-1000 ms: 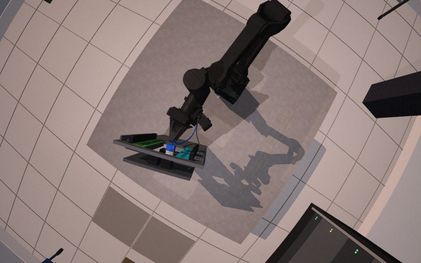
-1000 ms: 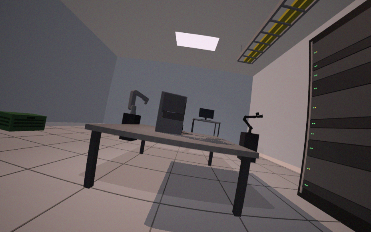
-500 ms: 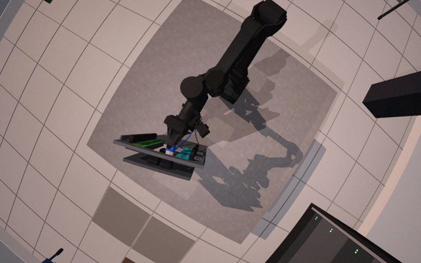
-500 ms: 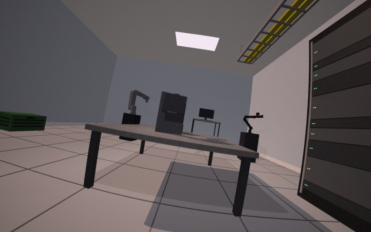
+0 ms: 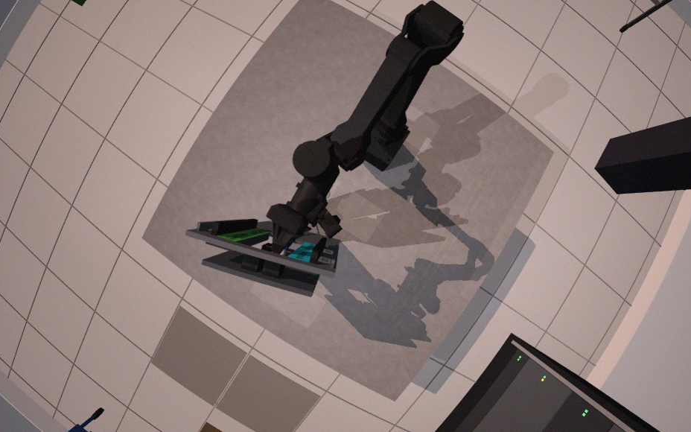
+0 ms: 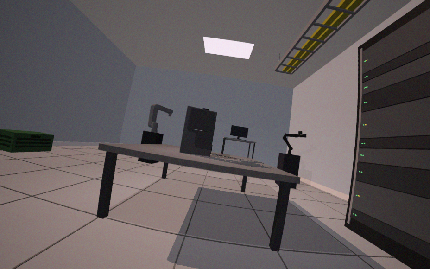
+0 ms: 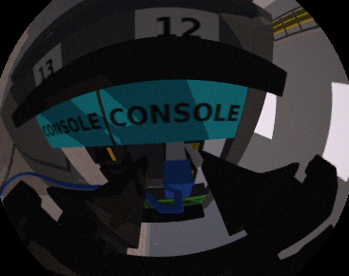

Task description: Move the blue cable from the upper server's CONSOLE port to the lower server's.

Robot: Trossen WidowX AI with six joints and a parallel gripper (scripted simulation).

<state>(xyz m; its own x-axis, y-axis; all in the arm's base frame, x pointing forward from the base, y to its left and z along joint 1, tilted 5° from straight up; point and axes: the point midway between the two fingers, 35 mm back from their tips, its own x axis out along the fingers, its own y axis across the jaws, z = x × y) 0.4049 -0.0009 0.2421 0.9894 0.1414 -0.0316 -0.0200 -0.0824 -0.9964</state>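
Claw [image 5: 279, 247] [image 7: 174, 157] about half open, gripping nothing; blue plug [image 5: 287, 247] [image 7: 177, 174] just ahead of gap between fingertips; blue cable [image 7: 62, 179] runs off left of claw in wrist view; teal CONSOLE label [image 5: 304, 251] [image 7: 175, 113] above.

Two CONSOLE labels [image 7: 173, 114], two numbered labels [image 7: 177, 24], one ceiling light panel [image 6: 228, 48] and one computer monitor [image 6: 239, 131] were visible.

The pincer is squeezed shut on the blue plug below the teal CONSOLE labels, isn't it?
Not quite: the pincer is open around the blue plug, as the wrist view shows. The plug does sit below the teal CONSOLE labels.
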